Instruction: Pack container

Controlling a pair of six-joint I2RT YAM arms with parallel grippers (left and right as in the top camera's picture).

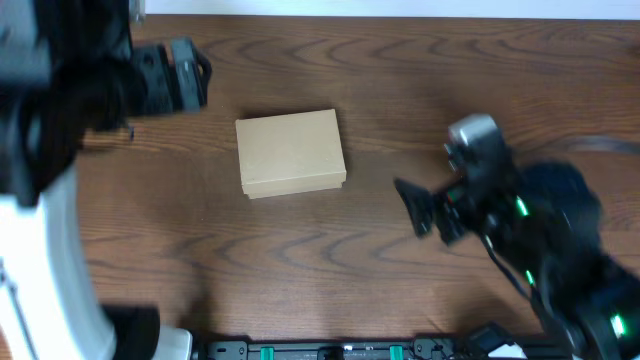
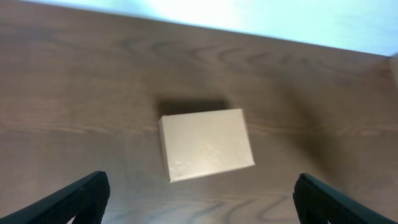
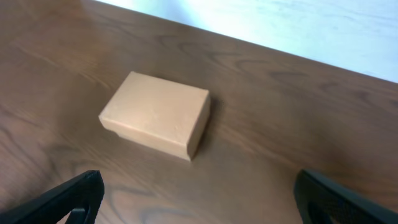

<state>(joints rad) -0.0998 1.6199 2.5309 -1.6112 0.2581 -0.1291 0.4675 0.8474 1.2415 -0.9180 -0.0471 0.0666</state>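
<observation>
The container (image 1: 291, 152) is a small tan cardboard box lying on the wooden table with its lid shut. It also shows in the left wrist view (image 2: 206, 144) and in the right wrist view (image 3: 155, 114). My left gripper (image 2: 199, 202) is open and empty, raised at the table's far left, apart from the box. In the overhead view it is a dark shape (image 1: 185, 78). My right gripper (image 3: 199, 199) is open and empty, to the right of the box and pointing at it. Overhead it shows as dark fingers (image 1: 420, 208).
The brown wooden table (image 1: 400, 90) ends at a pale far edge (image 1: 400, 8). A white part of my left arm shows at the front left. A black rail (image 1: 330, 350) runs along the front edge.
</observation>
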